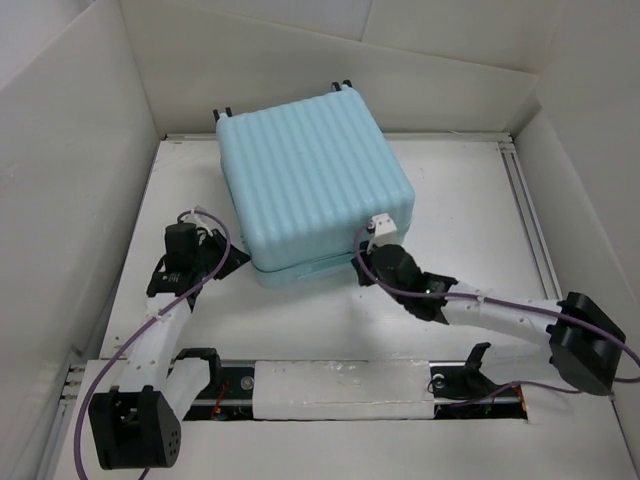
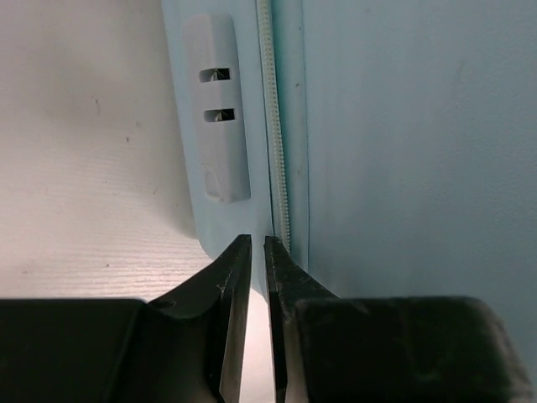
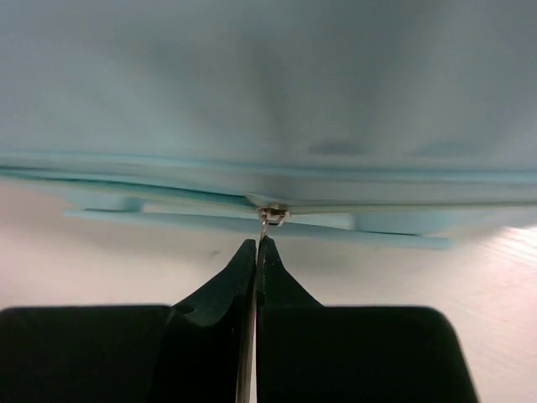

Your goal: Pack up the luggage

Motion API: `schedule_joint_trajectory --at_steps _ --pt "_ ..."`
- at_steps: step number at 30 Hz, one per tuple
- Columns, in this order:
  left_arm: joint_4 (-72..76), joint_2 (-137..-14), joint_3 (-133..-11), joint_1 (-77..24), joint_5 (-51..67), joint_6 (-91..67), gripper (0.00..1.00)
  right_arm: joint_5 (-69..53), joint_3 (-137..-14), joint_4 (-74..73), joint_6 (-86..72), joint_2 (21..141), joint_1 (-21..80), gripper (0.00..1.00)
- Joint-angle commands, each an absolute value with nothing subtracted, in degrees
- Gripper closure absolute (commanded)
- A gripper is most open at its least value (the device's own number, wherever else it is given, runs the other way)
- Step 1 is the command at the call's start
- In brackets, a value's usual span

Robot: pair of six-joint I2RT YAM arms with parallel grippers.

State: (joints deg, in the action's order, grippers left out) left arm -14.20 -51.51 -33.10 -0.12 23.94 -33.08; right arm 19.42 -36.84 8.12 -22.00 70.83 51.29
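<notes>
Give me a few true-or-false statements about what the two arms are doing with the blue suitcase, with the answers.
1. The luggage is closed. True.
2. The right gripper pinches a small metal zipper pull. True.
3. The left gripper is spread wide open. False: its jaws are almost together, next to the zipper line.
4. The luggage stands upright on its wheels. False: it lies flat, ribbed shell facing up.
</notes>
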Motion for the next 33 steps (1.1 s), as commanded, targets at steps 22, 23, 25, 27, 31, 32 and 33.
schedule_joint_trajectory --at_steps 22,23,25,27,31,32,33 --pt "-0.46 -58.62 -36.39 -4.48 45.25 -34.18 0.89 -2.72 -53.62 34.20 -28.83 91.07 81.56 1.00" --pt "1.04 -58.62 -35.69 -4.48 45.96 -35.23 0.89 -2.72 -52.40 34.19 -28.83 89.84 81.56 1.00" --pt "4.81 -55.73 -34.46 -6.93 44.75 -37.95 0.89 -0.28 -47.24 34.19 -30.31 86.76 81.56 1.00" --pt "8.41 -52.67 -32.27 -12.00 40.09 -40.15 0.90 3.84 -42.22 31.83 -32.78 80.45 81.56 1.00" --pt "13.09 -51.59 -29.71 -25.61 29.11 -46.66 0.92 9.49 -37.27 25.50 -36.11 75.33 80.34 1.00" --pt "17.19 -51.59 -27.53 -28.10 27.61 -48.58 0.92 9.49 -36.74 24.27 -36.65 74.37 79.81 1.00" --pt "19.66 -51.59 -26.12 -30.39 26.12 -50.60 0.94 9.49 -36.74 21.39 -37.35 72.44 79.80 1.00"
